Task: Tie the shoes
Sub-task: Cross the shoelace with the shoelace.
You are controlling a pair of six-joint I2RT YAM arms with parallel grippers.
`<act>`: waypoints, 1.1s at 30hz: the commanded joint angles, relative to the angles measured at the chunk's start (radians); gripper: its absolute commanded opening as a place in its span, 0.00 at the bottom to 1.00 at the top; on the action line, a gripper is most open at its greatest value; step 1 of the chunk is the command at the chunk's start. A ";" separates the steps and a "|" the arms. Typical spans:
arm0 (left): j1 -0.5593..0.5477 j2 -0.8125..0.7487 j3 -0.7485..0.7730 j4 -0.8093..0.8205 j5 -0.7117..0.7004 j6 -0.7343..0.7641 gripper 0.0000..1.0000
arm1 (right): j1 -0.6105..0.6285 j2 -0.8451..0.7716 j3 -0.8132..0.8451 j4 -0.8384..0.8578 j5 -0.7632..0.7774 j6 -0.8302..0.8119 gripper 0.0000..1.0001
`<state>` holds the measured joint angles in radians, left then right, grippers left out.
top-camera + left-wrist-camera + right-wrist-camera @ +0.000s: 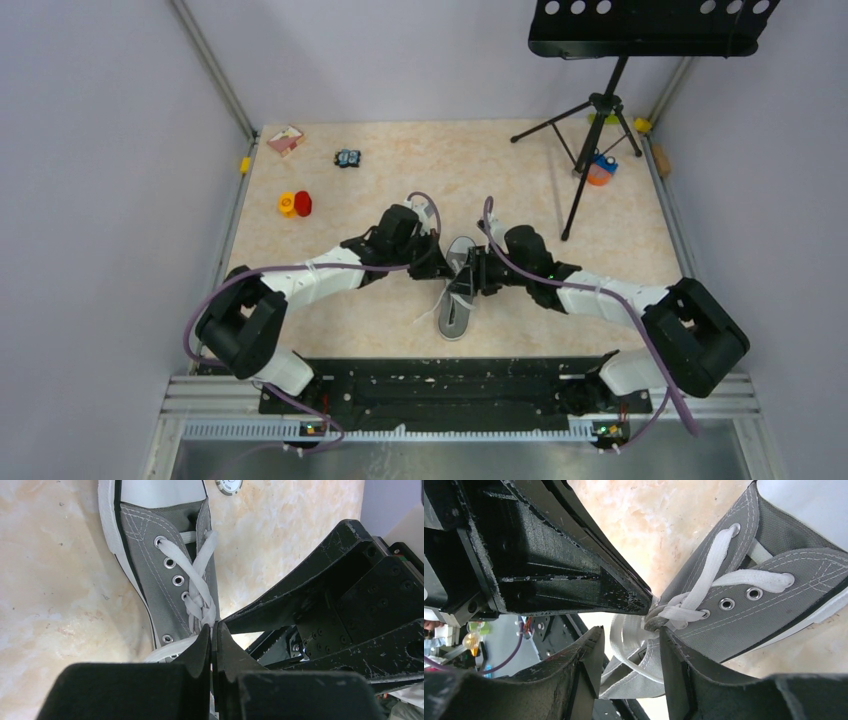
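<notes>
My left pincer (212,632) is clamped on the lace (197,582); right pincer (630,645) half open, lace between its tips, so I should close squarely before pulling

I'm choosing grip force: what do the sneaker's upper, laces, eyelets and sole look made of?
Upper: grey woven canvas, matte, visible weave and stitching. Laces: flat white woven fabric, probably cotton. Eyelets: shiny metal rings, likely. Sole: smooth white rubber, apparently.

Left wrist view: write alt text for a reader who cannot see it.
The left gripper, shut, has its tips at the white laces of a grey sneaker lying on a beige table. The right gripper reaches in from the right.
</notes>
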<state>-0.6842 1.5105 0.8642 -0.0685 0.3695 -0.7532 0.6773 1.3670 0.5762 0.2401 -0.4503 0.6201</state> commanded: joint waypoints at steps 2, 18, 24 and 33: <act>-0.006 0.004 0.035 0.011 -0.002 0.011 0.00 | -0.001 0.010 0.049 0.051 -0.026 -0.023 0.46; -0.006 0.005 0.037 0.010 0.000 0.011 0.00 | 0.002 -0.027 0.019 0.047 0.062 0.000 0.06; -0.006 0.002 0.036 0.009 0.008 0.017 0.00 | 0.002 -0.042 0.008 0.039 0.091 0.013 0.00; -0.005 -0.041 0.028 -0.002 -0.009 0.029 0.26 | 0.002 -0.072 -0.049 0.055 0.107 0.040 0.00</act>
<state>-0.6880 1.5101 0.8669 -0.0807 0.3691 -0.7372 0.6781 1.3281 0.5430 0.2474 -0.3622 0.6476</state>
